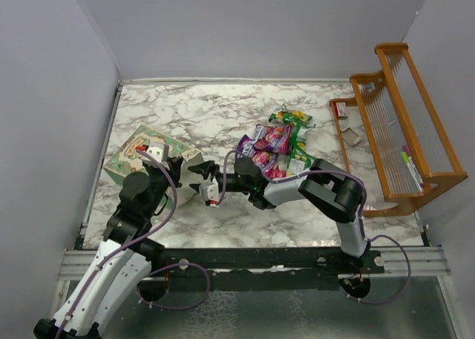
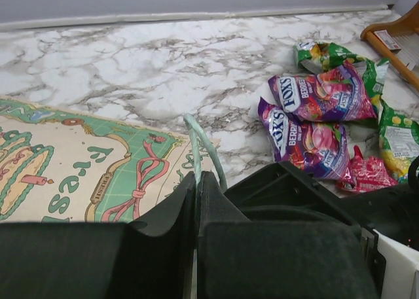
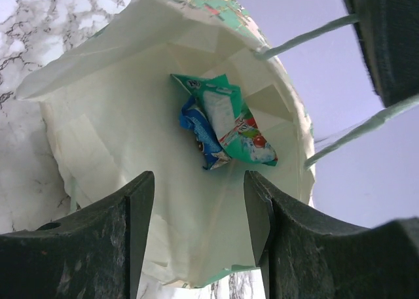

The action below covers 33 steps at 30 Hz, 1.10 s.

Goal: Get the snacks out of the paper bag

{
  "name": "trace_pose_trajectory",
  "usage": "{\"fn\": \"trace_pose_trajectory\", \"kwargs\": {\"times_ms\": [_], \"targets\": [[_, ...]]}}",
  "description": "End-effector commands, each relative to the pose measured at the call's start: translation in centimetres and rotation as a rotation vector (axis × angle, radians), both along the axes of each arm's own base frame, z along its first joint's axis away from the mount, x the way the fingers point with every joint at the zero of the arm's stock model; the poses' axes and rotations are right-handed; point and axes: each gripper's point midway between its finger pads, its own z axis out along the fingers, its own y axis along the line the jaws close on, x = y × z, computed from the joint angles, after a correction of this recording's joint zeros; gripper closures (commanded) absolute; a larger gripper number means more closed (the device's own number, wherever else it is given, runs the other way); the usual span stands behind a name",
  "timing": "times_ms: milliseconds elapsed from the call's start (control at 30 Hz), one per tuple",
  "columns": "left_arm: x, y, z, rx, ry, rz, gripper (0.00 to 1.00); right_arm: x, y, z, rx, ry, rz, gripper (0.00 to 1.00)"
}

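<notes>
The pale-green paper bag lies with its printed side up at the left of the marble table. My left gripper is shut on the bag's green cord handle by the bag's mouth. My right gripper is open and empty, pointing into the bag's cream inside. A green-and-white packet and a blue packet lie deep inside, beyond the fingertips. Several purple, pink and green snacks lie piled on the table behind the right arm, and they also show in the left wrist view.
An orange wooden rack stands along the right wall, with a small translucent cup and a small red-and-white thing beside it. Grey walls close in the table on three sides.
</notes>
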Motion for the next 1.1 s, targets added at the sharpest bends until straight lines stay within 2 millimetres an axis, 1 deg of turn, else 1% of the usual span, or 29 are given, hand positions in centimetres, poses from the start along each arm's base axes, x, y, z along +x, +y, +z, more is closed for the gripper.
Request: {"fn": "trace_pose_trajectory", "kwargs": {"times_ms": [0,100,167,267,400,467,533,600,667,700,733,767,900,967,1067], "targets": [[0.5,0.6,1.7,0.020,-0.074,0.026,1.00,-0.6,-0.3,-0.9,-0.017,-0.075,0.038,0.43],[0.6,0.9,1.1,0.029,-0.063,0.048,1.00,-1.6,-0.3,-2.4,-0.070,-0.175,0.107,0.43],[0.6,0.9,1.4,0.031,-0.080,0.040,1.00,-1.7,0.4,-2.3,-0.063,-0.230,0.136,0.43],[0.4,0.6,1.7,0.031,-0.101,0.020,1.00,-0.6,1.8,-2.1,-0.054,-0.292,0.130,0.42],[-0.3,0.4,3.0,0.018,-0.169,-0.010,1.00,1.4,4.1,-2.6,-0.060,-0.402,0.108,0.39],[-0.5,1.0,3.5,0.008,-0.199,0.015,1.00,2.4,5.4,-2.6,-0.050,-0.451,0.098,0.34],[-0.6,1.8,3.7,-0.002,-0.209,0.059,1.00,4.0,6.7,-2.4,-0.029,-0.476,0.050,0.31],[-0.7,2.3,3.7,-0.010,-0.208,0.087,1.00,5.5,7.9,-2.7,-0.028,-0.520,0.014,0.29],[-0.8,2.3,3.7,-0.016,-0.208,0.087,1.00,6.1,9.0,-3.7,-0.056,-0.543,0.029,0.28],[-0.8,2.2,3.6,-0.016,-0.206,0.081,1.00,6.3,9.4,-4.8,-0.086,-0.547,0.043,0.28],[-0.9,2.1,3.6,-0.017,-0.206,0.075,1.00,6.3,9.9,-4.8,-0.084,-0.553,0.050,0.28],[-0.8,1.9,3.6,-0.017,-0.205,0.066,1.00,6.5,10.3,-5.3,-0.084,-0.549,0.050,0.28],[-0.8,1.3,3.5,-0.010,-0.203,0.033,1.00,7.5,11.6,-6.2,-0.097,-0.558,0.038,0.28],[-0.9,1.0,3.5,-0.012,-0.205,0.014,1.00,8.1,12.1,-6.4,-0.100,-0.567,0.027,0.28],[-1.0,0.5,3.7,-0.016,-0.211,-0.013,1.00,8.4,12.7,-7.3,-0.121,-0.555,0.044,0.28]]}}
